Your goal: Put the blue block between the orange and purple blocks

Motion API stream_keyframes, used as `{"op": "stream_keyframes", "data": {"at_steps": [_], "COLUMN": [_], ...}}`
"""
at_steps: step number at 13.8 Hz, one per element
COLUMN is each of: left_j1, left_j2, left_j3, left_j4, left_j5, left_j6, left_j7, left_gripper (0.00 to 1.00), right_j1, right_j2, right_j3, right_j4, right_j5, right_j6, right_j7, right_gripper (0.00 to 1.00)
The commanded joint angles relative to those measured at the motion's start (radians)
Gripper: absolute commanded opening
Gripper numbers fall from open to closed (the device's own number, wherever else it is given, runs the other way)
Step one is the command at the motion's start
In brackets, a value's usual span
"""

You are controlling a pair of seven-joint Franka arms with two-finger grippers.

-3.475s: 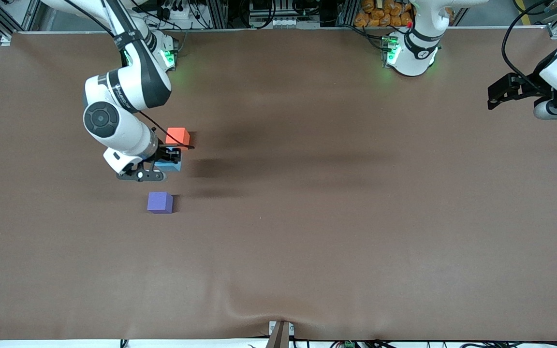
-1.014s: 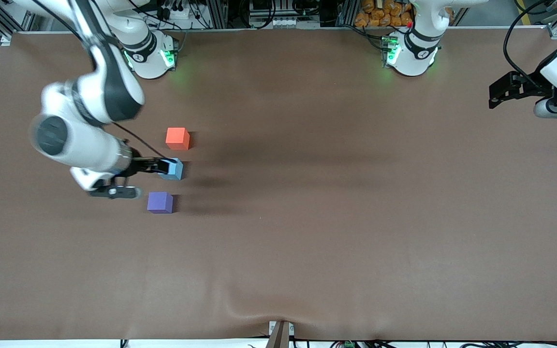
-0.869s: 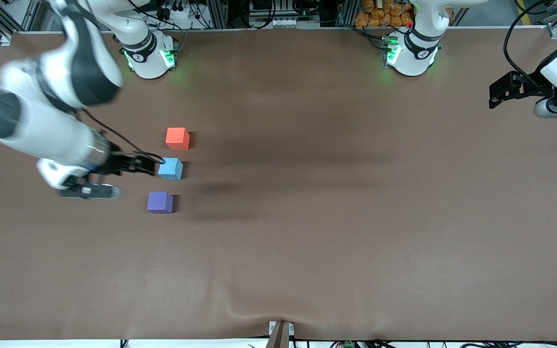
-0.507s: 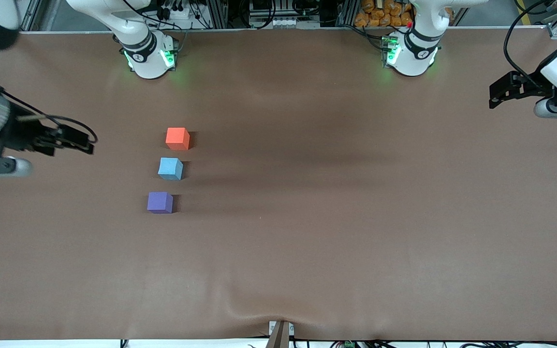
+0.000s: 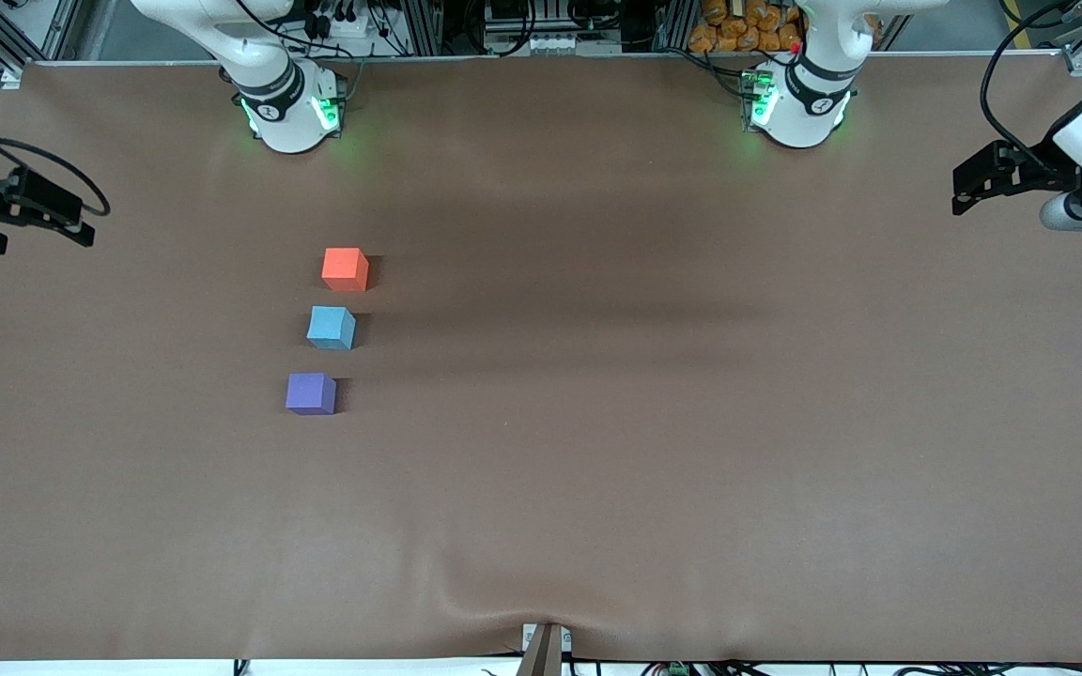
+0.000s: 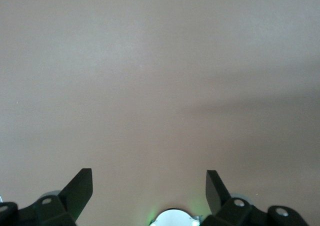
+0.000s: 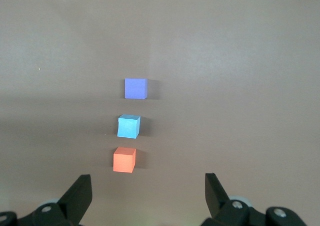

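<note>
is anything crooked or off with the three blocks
Only slightly: the blue block sits between the orange block and purple block but is turned a little relative to them. Nothing is damaged, and none of them touch.

A high front camera looks steeply down across the whole brown surface [image 5: 597, 488], facing the two robot bases that stand along the top edge of its view. It sits far enough back to take in both ends of the surface.

The right wrist camera looks down from well above the surface, past its own spread jaws at the lower edge of its picture. It shares with the front view the row of three cubes: the orange block [image 5: 345, 268], the blue block [image 5: 331, 328] and the purple block [image 5: 310, 392].

The left wrist camera looks past its own spread jaws at brown surface and a white robot base at the lower edge, which it shares with the front view.
</note>
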Motion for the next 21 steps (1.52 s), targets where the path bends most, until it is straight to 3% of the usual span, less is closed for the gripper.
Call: {"op": "stream_keyframes", "data": {"at_steps": [1,9,21], "left_j1": [0.004,0.019,0.02], "left_j2": [0.003,0.002,0.002], "left_j3": [0.001,0.001,0.001], "left_j4": [0.008,0.006,0.006], "left_j5": [-0.008,-0.018,-0.018], "left_j6": [0.005,-0.034,-0.034], "left_j7": [0.028,-0.04,-0.038], "left_gripper": [1.0,1.0,1.0], "right_j1": [-0.007,-0.013,-0.01], "right_j2": [-0.153,-0.127,-0.125], "right_j3": [0.016,0.016,0.016], "right_j4": [-0.242,-0.179,-0.181], "right_j5": [-0.018,-0.032,-0.03], "right_j6": [0.12,0.095,0.092], "right_j7": [-0.012,-0.09,-0.09], "right_gripper": [1.0,1.0,1.0]}}
